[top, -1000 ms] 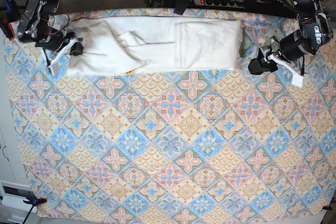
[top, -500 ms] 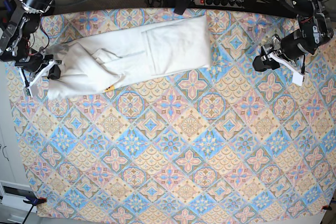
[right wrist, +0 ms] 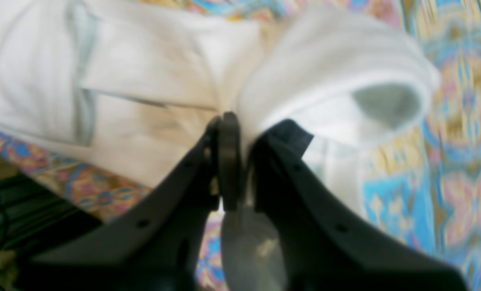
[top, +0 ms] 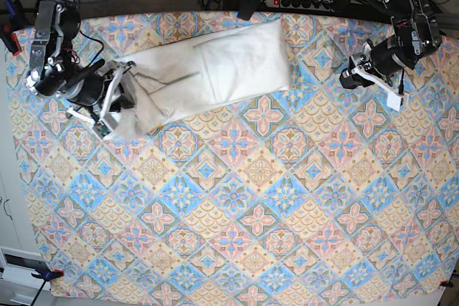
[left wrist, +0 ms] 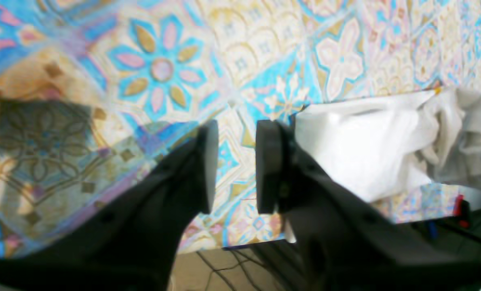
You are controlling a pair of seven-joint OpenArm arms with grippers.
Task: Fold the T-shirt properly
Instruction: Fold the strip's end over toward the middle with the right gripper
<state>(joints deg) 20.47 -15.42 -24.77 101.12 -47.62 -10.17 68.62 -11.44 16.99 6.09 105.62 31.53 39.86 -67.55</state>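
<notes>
The right gripper point(right wrist: 240, 161) is pinching the bunched end of the T-shirt point(top: 208, 69). The left gripper point(left wrist: 234, 165) is hanging with jaws narrowly parted, gripping nothing, just beside the T-shirt's far end. The T-shirt is lying on the patterned cloth point(top: 251, 198).

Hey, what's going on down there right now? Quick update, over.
Right gripper shut on one end of the T-shirt. Left gripper empty, slightly apart, clear of cloth. Shirt lies as long folded strip on patterned tablecloth. Nothing in the way.

A white T-shirt point(top: 208, 69) lies on a tablecloth point(top: 251, 198) of blue, pink and cream floral tiles.
</notes>
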